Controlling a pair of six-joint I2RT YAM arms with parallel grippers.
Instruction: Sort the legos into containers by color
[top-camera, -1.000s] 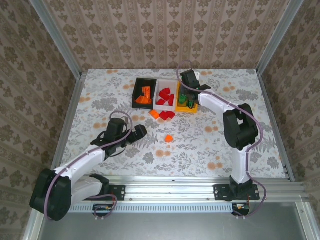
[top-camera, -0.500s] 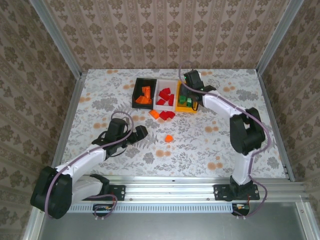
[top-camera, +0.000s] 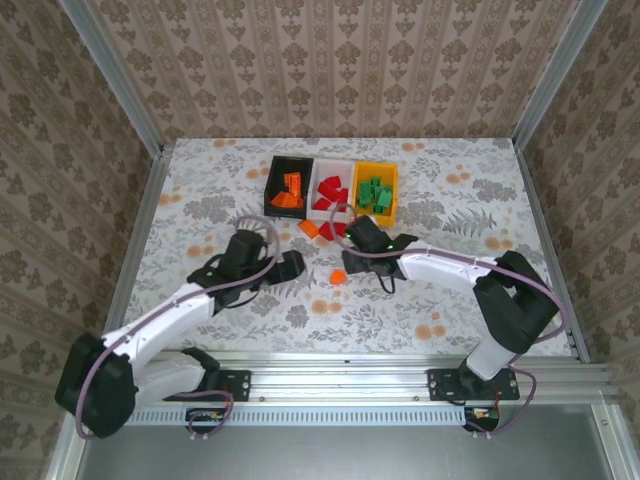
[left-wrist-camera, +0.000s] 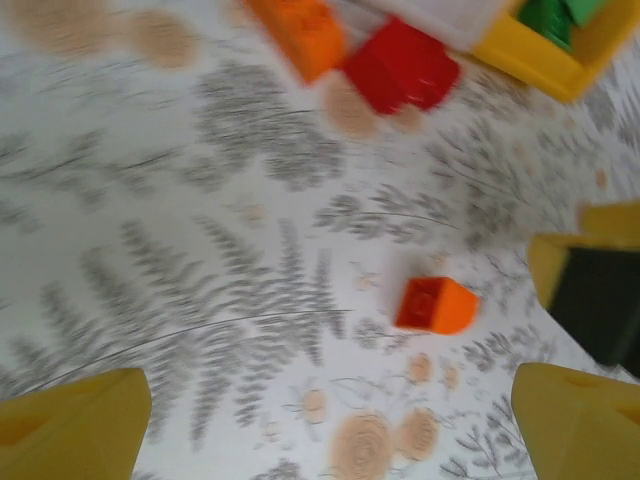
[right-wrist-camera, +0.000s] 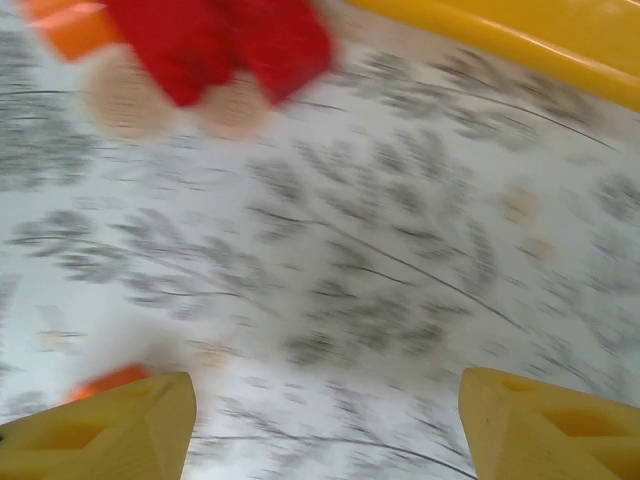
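Three containers stand in a row at the back: a black bin (top-camera: 272, 190) with orange legos (top-camera: 291, 189), a white bin (top-camera: 330, 212) with red legos (top-camera: 332, 194), and a yellow bin (top-camera: 358, 190) with green legos (top-camera: 376, 193). Loose on the table lie an orange lego (top-camera: 309, 228) and two red legos (top-camera: 331, 231) beside it, and nearer me another orange lego (top-camera: 338, 276) (left-wrist-camera: 437, 305). My left gripper (top-camera: 291, 265) (left-wrist-camera: 330, 425) is open, left of that near orange lego. My right gripper (top-camera: 362, 240) (right-wrist-camera: 325, 425) is open and holds nothing, low to the right of it.
The floral tablecloth (top-camera: 220, 190) covers the table inside metal frame posts and patterned walls. The two grippers are close together, with the right one's yellow fingers (left-wrist-camera: 600, 240) at the edge of the left wrist view. Both wrist views are motion-blurred.
My right gripper left the yellow bin, swung down and toward me to the table beside the near orange lego, and opened. My left gripper edged right.
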